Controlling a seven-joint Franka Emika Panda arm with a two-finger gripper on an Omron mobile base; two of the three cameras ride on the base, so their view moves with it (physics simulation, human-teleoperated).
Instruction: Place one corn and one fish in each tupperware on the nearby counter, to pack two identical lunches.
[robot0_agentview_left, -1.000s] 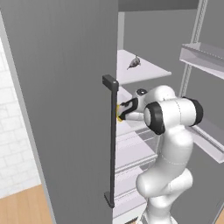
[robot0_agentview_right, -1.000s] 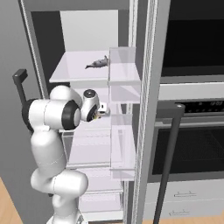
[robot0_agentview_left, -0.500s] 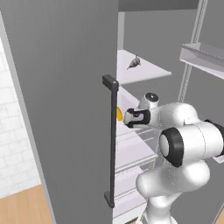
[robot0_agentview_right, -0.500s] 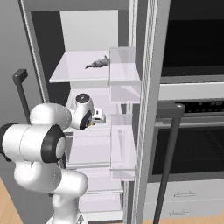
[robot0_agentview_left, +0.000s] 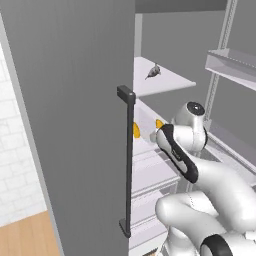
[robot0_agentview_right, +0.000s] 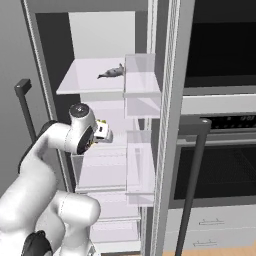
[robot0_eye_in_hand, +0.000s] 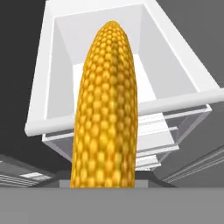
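Note:
One corn stands tall and yellow in the hand view, rising from between my fingertips, which it hides. My gripper is shut on it, in front of the fridge's middle shelf. In the left base view the gripper has a yellow end of the corn showing at it. A second yellow cob lies on that shelf by the door edge. One dark fish lies on the top shelf, and it is also the fish of the left base view. The tupperware and the counter are out of view.
The open grey fridge door with its dark handle stands close on my left. Clear door bins and the oven with a long handle are on the right. A white fridge drawer lies beyond the held cob.
The jaws have closed on the cob. My arm has folded, with its elbow swinging down toward the cameras, and the hand has drawn a little away from the shelf.

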